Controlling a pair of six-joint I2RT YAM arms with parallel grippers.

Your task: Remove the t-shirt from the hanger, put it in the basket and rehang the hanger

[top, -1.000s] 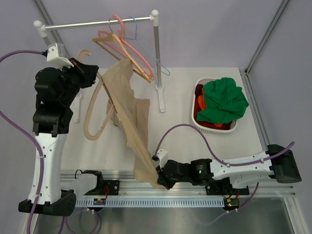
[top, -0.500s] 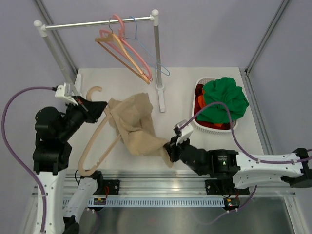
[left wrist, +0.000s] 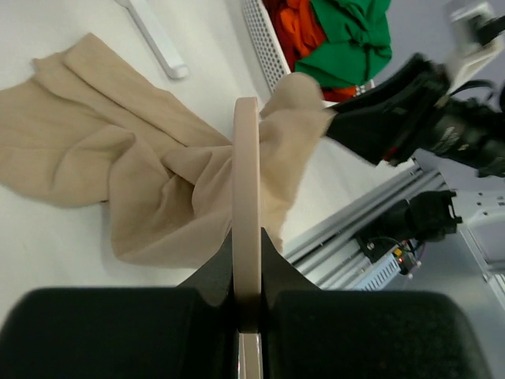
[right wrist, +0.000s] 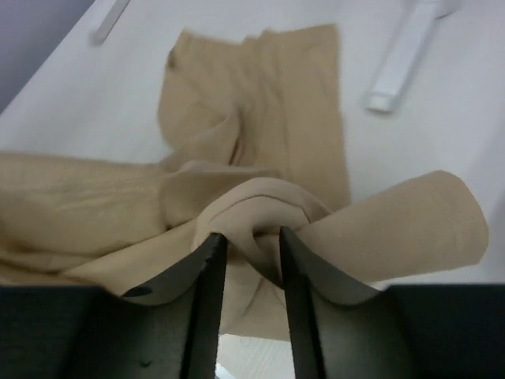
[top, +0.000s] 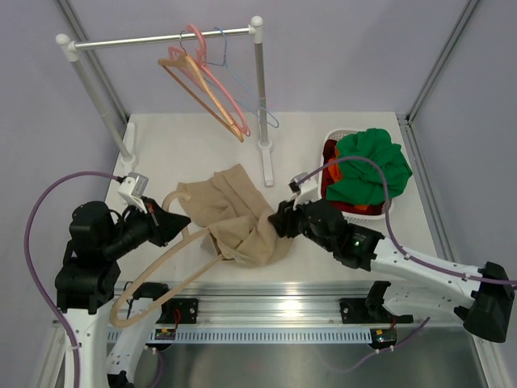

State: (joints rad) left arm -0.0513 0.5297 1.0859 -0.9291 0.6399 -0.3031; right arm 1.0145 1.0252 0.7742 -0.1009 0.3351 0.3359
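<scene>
The beige t-shirt [top: 234, 212] lies crumpled on the white table, mid-front. The pale beige hanger [top: 161, 267] stretches from the shirt's left edge toward the near left corner, and one arm still touches the fabric. My left gripper [top: 172, 226] is shut on the hanger [left wrist: 246, 181], whose edge runs straight out between the fingers over the t-shirt [left wrist: 150, 158]. My right gripper [top: 279, 222] sits at the shirt's right end. In the right wrist view, the right gripper [right wrist: 250, 237] has its jaws parted, with a bunched fold of t-shirt [right wrist: 260, 126] lying between the tips.
A clothes rack [top: 161, 36] at the back carries pink and orange-tan hangers [top: 206, 89]; its right post and foot [top: 265, 166] stand just behind the shirt. A white basket [top: 329, 206] with green cloth [top: 367, 166] and red cloth sits right. The aluminium rail [top: 323, 311] runs along the near edge.
The left arm came down and toward the near edge, slightly right, with the hanger. The right gripper carried the shirt from the near edge to mid-table, and its jaws have parted.
</scene>
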